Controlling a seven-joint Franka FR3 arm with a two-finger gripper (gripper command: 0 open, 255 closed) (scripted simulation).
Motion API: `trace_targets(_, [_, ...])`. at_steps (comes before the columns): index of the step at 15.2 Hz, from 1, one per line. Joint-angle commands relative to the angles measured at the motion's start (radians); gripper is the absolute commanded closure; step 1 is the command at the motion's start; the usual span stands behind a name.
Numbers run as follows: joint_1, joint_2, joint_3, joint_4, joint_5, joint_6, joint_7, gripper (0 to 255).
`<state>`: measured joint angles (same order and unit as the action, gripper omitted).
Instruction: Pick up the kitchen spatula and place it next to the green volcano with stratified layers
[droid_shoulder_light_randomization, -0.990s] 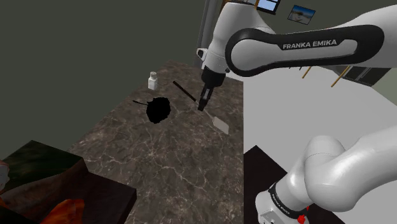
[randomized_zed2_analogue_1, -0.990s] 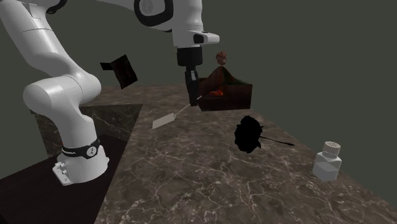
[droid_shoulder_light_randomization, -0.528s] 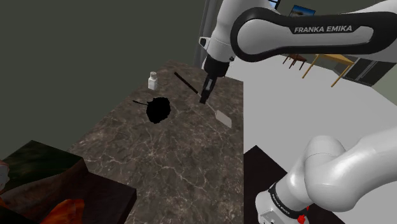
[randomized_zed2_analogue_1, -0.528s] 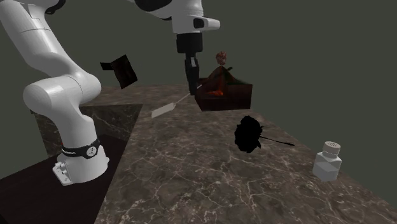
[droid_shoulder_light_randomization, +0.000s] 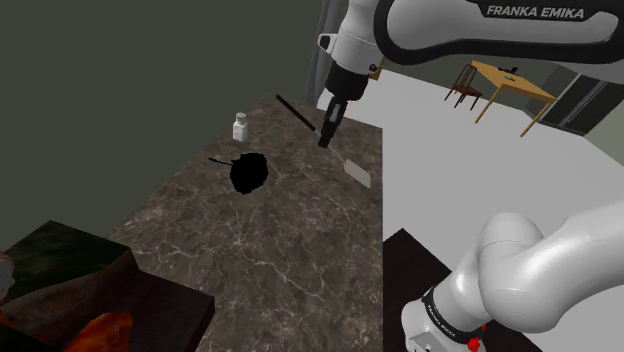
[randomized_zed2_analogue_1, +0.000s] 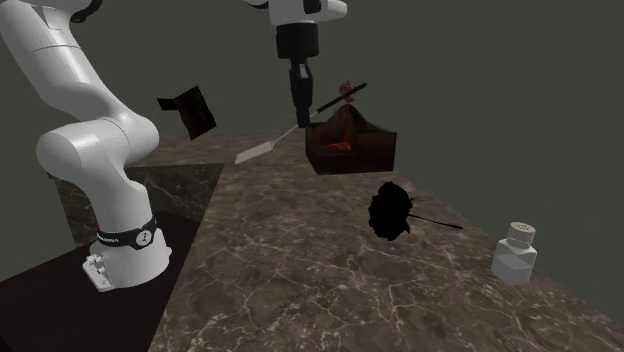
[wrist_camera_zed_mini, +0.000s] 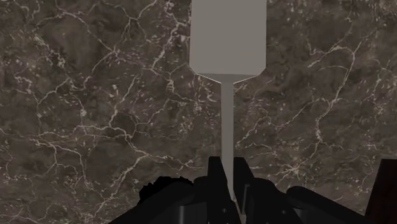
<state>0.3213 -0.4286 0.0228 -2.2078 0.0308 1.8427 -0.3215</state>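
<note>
One step, the carry, is judged in hand: the grey flat-bladed, black-handled kitchen spatula (wrist_camera_zed_mini: 227, 35) is clenched by its thin shank in the black pincer (wrist_camera_zed_mini: 228, 177), clear above the dark veined marble counter (droid_shoulder_light_randomization: 270, 230); a sweep to the reddish-brown layered volcano (randomized_zed2_analogue_1: 342, 125), well off from the pincer, is called for, and "FRANKA EMIKA" is read on the white arm (droid_shoulder_light_randomization: 470, 25).

we see a dark marble counter (droid_shoulder_light_randomization: 250, 240) veined in white. a small white shaker (droid_shoulder_light_randomization: 240, 126) stands upright on it, towards the far end in the shoulder view. near it, but apart, sits a black blob (droid_shoulder_light_randomization: 248, 173) with a thin stem sticking out. beyond the counter, on the pale floor (droid_shoulder_light_randomization: 480, 170), a wooden table (droid_shoulder_light_randomization: 510, 78) stands with a chair (droid_shoulder_light_randomization: 462, 90) beside it.
</note>
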Motion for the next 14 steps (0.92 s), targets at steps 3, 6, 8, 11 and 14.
trace_targets(3, [0.0,0.003,0.0,0.057,-0.001,-0.054,0.002,255])
trace_targets(6, [0.0,0.007,0.0,0.101,-0.001,-0.094,0.003,255])
trace_targets(8, [0.0,0.01,0.0,0.131,-0.001,-0.121,0.004,255])
trace_targets(11, [0.0,0.017,0.0,0.178,-0.002,-0.161,0.004,255])
trace_targets(14, [0.0,0.026,-0.001,0.226,-0.002,-0.201,0.005,255])
